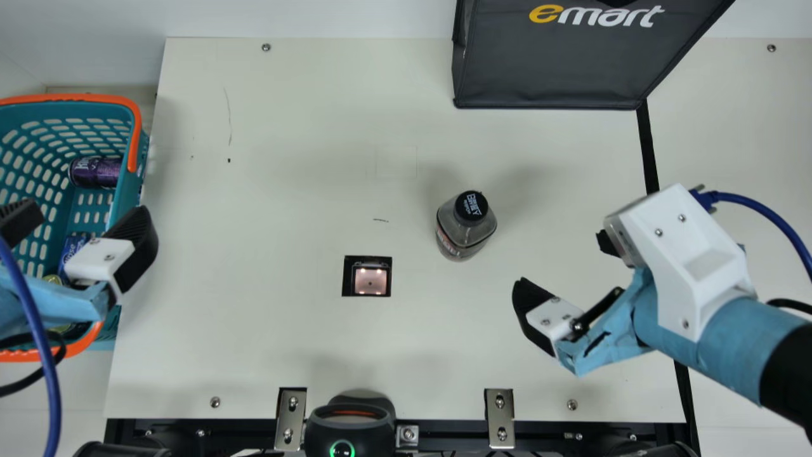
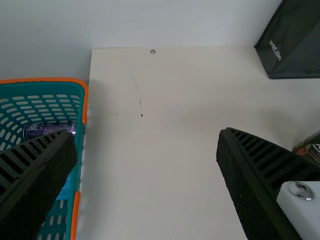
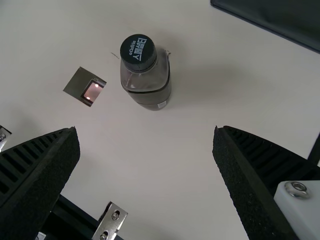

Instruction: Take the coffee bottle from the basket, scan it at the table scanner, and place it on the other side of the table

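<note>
Main view: your left pincer (image 1: 85, 214) over the basket (image 1: 89, 98) at 9 o'clock, spread wide, empty. Your right pincer (image 1: 563, 266) angled toward 10, wide open, empty. Cream worktop (image 1: 254, 222); pale wall (image 1: 317, 18) at 12. Coffee bottle (image 1: 466, 227) upright, at 2 from the scanner (image 1: 368, 279); dark bag (image 1: 552, 73) at 1.

Left wrist: purple can (image 2: 47, 129) lying in basket.

Right wrist: bottle standing beyond your parted pincer.
</note>
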Controlling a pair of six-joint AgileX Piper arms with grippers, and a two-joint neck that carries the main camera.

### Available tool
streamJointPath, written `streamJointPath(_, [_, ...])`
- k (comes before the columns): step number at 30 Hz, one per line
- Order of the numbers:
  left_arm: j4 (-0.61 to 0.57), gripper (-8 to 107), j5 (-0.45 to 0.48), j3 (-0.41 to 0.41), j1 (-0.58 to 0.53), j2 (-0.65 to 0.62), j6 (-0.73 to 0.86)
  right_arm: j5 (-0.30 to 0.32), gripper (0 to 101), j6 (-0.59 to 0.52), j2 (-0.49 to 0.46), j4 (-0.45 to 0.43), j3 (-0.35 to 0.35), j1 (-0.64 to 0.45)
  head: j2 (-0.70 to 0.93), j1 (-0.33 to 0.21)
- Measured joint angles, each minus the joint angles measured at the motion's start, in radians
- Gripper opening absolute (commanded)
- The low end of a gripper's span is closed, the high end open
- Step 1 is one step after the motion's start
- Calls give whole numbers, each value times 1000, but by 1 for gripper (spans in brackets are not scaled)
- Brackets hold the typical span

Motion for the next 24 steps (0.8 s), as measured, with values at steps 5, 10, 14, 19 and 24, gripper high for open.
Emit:
streamJointPath(5, [0, 90, 0, 0, 0, 0, 0, -74, 95, 23, 74, 6, 23, 33, -2, 0])
streamJointPath(10, [0, 90, 0, 0, 0, 0, 0, -160, 95, 78, 147, -13, 29, 95, -2, 2])
streamJointPath(14, [0, 90, 0, 0, 0, 0, 0, -224, 95, 129, 206, -33, 26, 145, -2, 2])
streamJointPath(19, [0, 90, 0, 0, 0, 0, 0, -295, 95, 194, 260, -78, 24, 192, 0, 2])
streamJointPath(24, [0, 90, 0, 0, 0, 0, 0, -364, 95, 265, 305, -122, 36, 239, -2, 2])
